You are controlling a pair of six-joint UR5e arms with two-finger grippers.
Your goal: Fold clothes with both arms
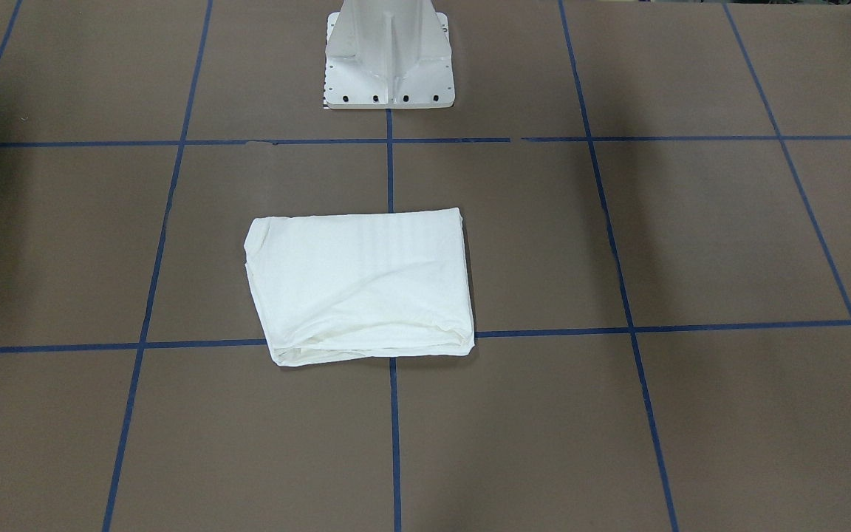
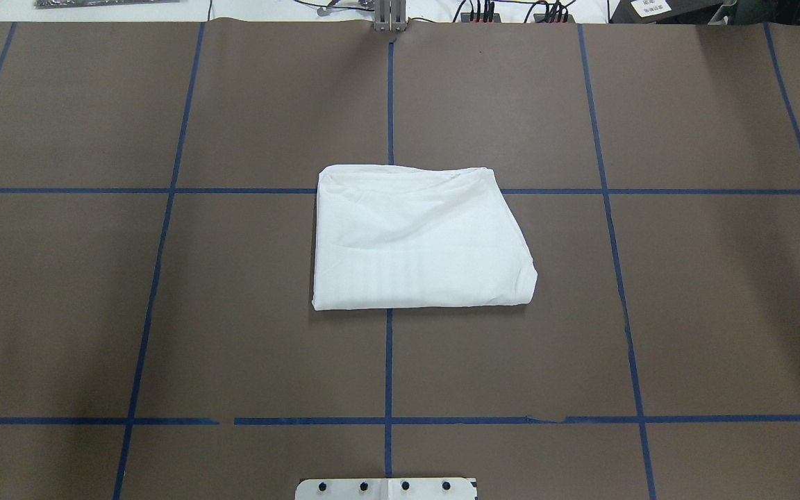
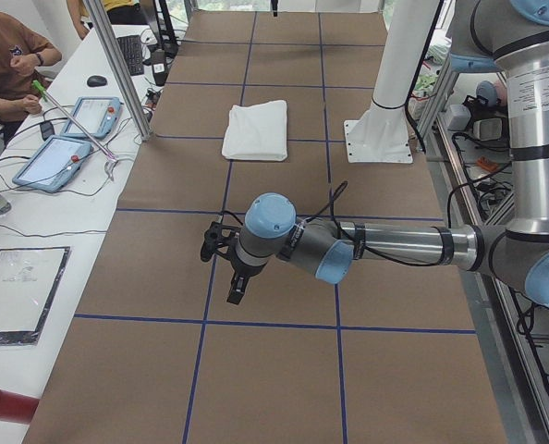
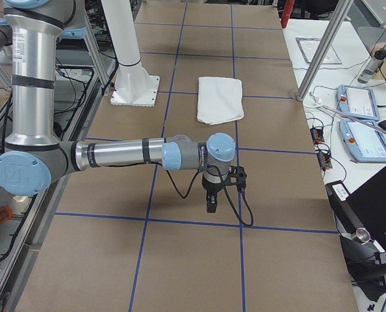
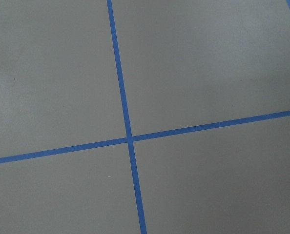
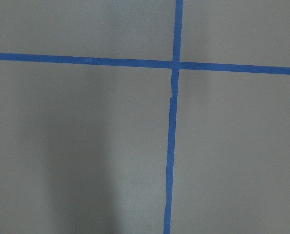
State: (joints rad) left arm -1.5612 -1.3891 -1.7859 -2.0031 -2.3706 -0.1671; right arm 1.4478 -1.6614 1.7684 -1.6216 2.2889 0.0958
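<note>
Facing the robot, we see the shirt (image 1: 357, 284) lying as a compact folded rectangle on the bench (image 1: 691, 236), in front of the pedestal (image 1: 388, 74). Overhead, no arm is near it. In the side views the left arm (image 3: 385, 242) and right arm (image 4: 115, 155) hang far out to either side of the pedestal, and we cannot tell how their jaws stand. The wrist views show only bench and blue tape (image 5: 120, 97). We judge the folding done.
</note>
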